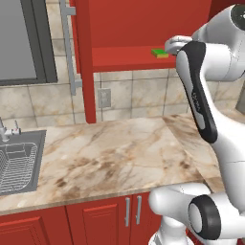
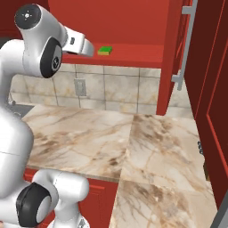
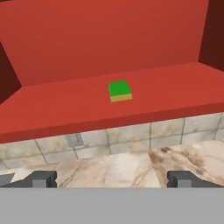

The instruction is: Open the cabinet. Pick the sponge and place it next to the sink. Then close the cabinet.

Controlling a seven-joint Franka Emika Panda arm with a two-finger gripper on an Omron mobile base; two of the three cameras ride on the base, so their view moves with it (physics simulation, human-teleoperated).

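No legible text, label, brand, number or sign appears on any surface in these views.

1. Red bottom shelf of the open cabinet point(image 3: 65, 105): carries the sponge point(image 3: 119, 91), lying flat, green face up, yellow layer beneath, set back from the front edge.
2. Marble countertop point(image 1: 119, 153) below the shelf: holds the sink point(image 1: 36, 158) set in at its left end, wire rack point(image 1: 16, 167) inside, faucet point(image 1: 5, 130) at the rim.
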